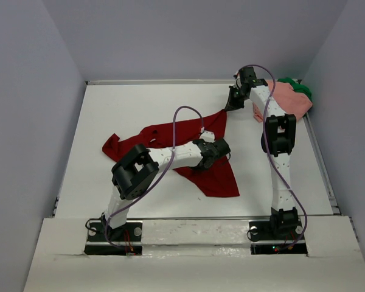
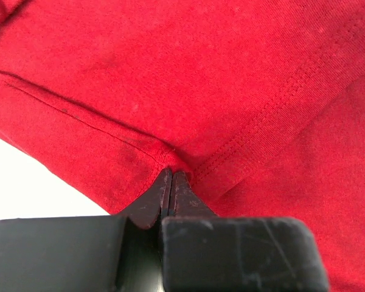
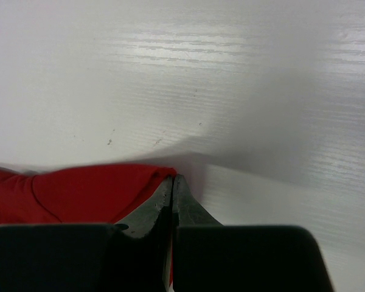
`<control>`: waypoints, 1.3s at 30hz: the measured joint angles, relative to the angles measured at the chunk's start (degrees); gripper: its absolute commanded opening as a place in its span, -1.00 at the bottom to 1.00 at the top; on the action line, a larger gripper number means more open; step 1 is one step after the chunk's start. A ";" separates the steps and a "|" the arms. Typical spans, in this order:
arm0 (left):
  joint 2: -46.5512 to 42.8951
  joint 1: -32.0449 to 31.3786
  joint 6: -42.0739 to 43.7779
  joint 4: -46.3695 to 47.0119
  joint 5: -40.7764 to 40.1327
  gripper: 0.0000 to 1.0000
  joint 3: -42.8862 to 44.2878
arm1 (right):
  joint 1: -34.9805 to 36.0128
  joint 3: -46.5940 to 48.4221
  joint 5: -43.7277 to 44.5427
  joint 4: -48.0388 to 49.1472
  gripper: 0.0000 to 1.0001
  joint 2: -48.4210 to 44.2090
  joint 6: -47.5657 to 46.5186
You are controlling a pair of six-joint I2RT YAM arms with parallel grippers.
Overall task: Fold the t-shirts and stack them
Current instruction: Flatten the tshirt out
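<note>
Closest in, the left pincer [image 2: 171,173] has its two fingers pressed together on a small ridge of the dark red t-shirt [image 2: 188,79], right where a stitched hem meets a seam. From above, this shirt [image 1: 155,135] lies crumpled and spread across the middle of the white counter [image 1: 128,103]. One lobe reaches toward the left, a broad flap hangs toward the near edge, and the left pincer [image 1: 222,149] sits low on its right part. Farther right and farther back, the right pincer [image 1: 234,100] is also closed; its wrist view shows the fingers [image 3: 161,201] nipping the very tip of a red corner, with bare counter beyond. At the far right corner the salmon pink t-shirt [image 1: 289,100] lies heaped, partly under the right arm, with the green t-shirt [image 1: 299,89] bunched just behind it, touching it. By the look of it the cloth is light, limp and thin, so it should sag between two pinch points and drag wrinkles along. Hems, seams and corners, where layers double up, seem the safest holds, since a single thin layer could slide out.
</note>
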 measured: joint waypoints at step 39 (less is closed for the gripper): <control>-52.28 -17.99 -19.23 -25.97 -31.34 -1.00 9.62 | -2.47 7.15 33.57 -6.36 -1.00 -33.05 -11.58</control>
